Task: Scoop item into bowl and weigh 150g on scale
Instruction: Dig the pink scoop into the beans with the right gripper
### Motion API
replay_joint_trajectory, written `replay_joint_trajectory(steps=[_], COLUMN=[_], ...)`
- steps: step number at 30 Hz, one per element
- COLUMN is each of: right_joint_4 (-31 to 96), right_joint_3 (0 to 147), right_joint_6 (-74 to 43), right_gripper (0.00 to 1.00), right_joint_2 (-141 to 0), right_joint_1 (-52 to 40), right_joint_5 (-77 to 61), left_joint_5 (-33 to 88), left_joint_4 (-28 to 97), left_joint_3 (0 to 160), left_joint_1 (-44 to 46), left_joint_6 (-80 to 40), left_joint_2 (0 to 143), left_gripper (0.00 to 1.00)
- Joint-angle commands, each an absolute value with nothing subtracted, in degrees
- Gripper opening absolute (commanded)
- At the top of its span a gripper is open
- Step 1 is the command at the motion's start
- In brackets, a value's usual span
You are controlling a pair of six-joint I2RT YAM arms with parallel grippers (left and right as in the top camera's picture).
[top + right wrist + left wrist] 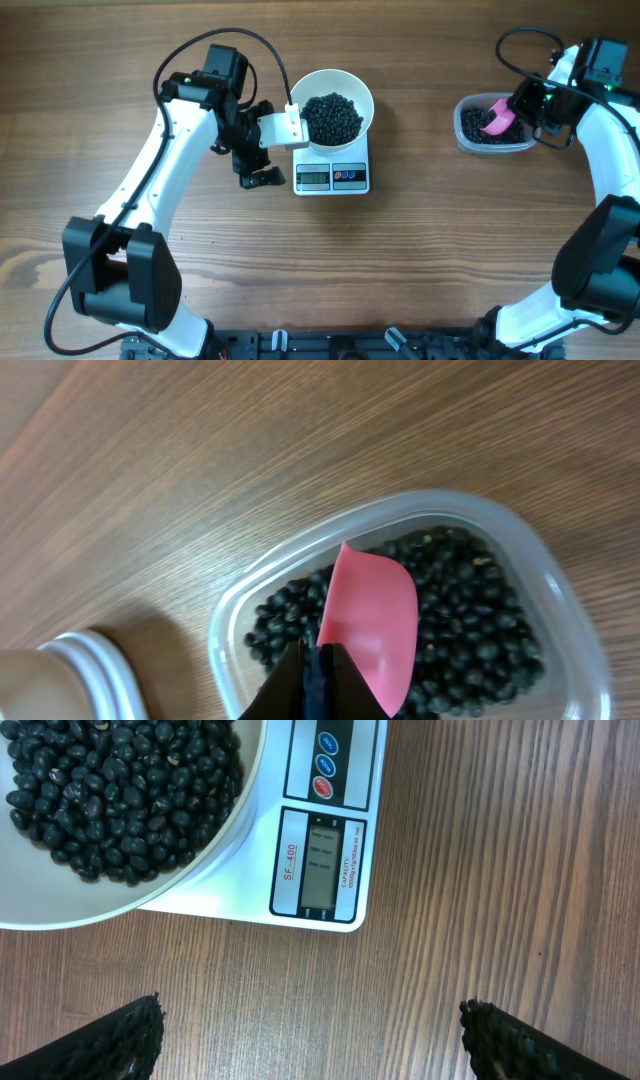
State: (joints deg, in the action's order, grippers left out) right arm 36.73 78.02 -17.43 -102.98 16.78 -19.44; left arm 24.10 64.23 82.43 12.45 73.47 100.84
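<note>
beans [333,117] are sitting heaped in the bowl [355,82] on the scale [332,178]; more are lying in the clear tub [560,610]. right hand [312,678] is clamping the pink scoop [370,620], bowl-end pointing into the tub, with the bowl lying well apart to its left. left hand [318,1045], fingers spread wide, is hovering just beside the scale.

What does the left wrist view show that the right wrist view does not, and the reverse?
Only the left wrist view: the white bowl on the scale, and the open left gripper over bare wood. Only the right wrist view: the clear tub and the pink scoop, held by the shut right gripper. Both: black beans and the wooden table.
</note>
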Motion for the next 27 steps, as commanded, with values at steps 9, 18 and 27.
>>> replay_joint_trajectory(steps=[9, 18, 27], right_joint_4=[38.52, 40.29, 39.51], right_joint_3=[78.28, 78.24, 78.24], right_joint_6=[-19.29, -18.5, -19.51], right_gripper=[0.04, 0.04, 0.04], right_joint_2=[-101.84, -101.91, -101.91], right_joint_1=[16.03, 15.25, 10.15], right_joint_5=[-15.99, -16.29, -16.38], left_joint_5=[25.45, 25.45, 25.45], left_joint_4=[64.25, 64.25, 64.25], left_joint_3=[82.06, 82.06, 82.06], left_joint_1=[12.64, 12.64, 12.64], left_joint_6=[74.59, 74.59, 74.59], left_joint_2=[101.06, 101.06, 101.06], left_gripper=[1.0, 1.0, 1.0])
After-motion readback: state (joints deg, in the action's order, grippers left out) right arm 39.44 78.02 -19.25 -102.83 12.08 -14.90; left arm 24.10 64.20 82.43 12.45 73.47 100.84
